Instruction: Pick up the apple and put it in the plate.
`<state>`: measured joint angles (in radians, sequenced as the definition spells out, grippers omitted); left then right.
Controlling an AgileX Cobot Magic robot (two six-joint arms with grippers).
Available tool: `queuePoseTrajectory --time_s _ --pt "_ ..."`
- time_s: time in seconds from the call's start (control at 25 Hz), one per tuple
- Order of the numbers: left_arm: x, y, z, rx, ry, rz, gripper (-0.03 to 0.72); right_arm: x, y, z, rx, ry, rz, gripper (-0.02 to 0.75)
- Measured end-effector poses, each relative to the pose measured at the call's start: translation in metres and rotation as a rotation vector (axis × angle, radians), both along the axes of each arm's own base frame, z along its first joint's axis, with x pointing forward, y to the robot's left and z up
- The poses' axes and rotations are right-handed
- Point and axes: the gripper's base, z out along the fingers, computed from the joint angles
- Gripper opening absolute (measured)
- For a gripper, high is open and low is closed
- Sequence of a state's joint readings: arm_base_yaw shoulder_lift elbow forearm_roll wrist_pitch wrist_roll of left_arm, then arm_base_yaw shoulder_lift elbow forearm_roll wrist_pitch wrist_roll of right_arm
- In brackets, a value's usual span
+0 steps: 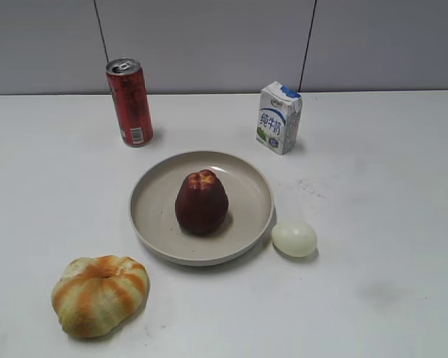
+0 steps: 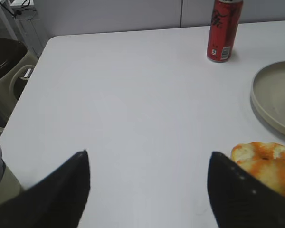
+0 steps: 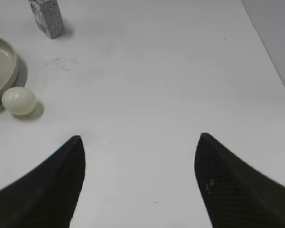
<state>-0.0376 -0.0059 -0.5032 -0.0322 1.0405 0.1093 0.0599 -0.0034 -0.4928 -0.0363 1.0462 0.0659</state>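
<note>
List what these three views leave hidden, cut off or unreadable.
- Apple: back and underside hidden by its own body; left wrist view shows only a sliver at the right edge.
- Plate: cut by the right edge there; by the left edge in the right wrist view.
- Carton: top cropped, print blurred.
- Bun: partly behind a gripper finger.

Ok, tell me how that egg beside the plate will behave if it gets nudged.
The egg is smooth and rounded, lying on its side, so it would probably roll. It sits close to the plate, whose raised rim may stop it that way. Its glossy shell looks slippery.
</note>
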Motion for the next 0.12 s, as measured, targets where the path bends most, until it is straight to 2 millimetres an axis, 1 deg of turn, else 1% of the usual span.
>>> queuePoseTrajectory --time_s 0.12 --pt "0.0000 0.0000 0.0000 0.000 0.000 0.000 0.587 -0.0003 0.0011 0.0000 0.012 -0.001 0.007 0.573"
